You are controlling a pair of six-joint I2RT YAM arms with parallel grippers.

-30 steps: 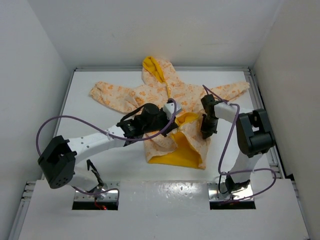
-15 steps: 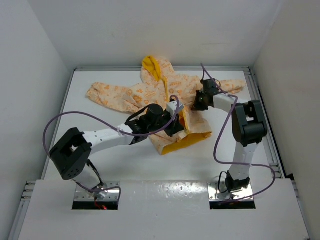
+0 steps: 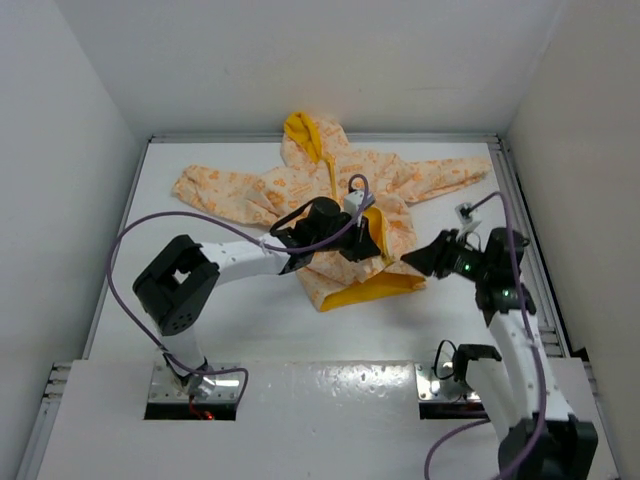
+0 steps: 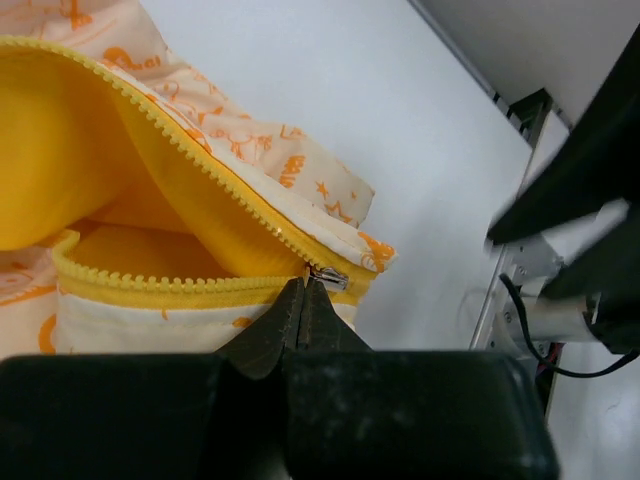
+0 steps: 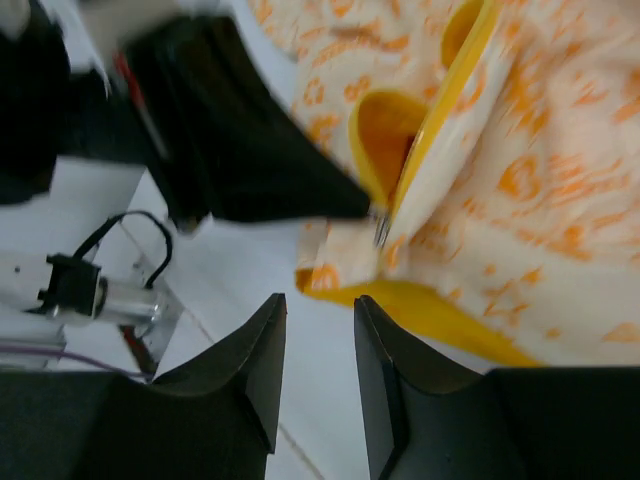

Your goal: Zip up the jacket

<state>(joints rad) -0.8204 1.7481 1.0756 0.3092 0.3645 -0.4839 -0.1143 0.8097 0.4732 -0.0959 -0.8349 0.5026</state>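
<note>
The jacket (image 3: pixel 300 190) lies spread at the back of the table, hood at the far side, cream with orange print and yellow lining. Its lower front is folded open. My left gripper (image 3: pixel 370 247) holds the jacket's front up off the table. In the left wrist view it (image 4: pixel 303 285) is shut, tips pinched at the metal zipper slider (image 4: pixel 328 277) where the two yellow tooth rows meet. My right gripper (image 3: pixel 412 260) is open and empty, off the jacket to its right. In the right wrist view it (image 5: pixel 320 310) hovers over bare table, short of the yellow hem (image 5: pixel 440 315).
A metal rail (image 3: pixel 522 220) runs along the table's right edge, close to my right arm. White walls close in the left, back and right. Purple cables (image 3: pixel 130 235) loop from both arms. An arm base mount (image 5: pixel 90 290) shows in the right wrist view.
My right gripper let go of the jacket's right side and rose, now open. My left gripper moved farther right along the jacket, whose lower front bunched upward.
</note>
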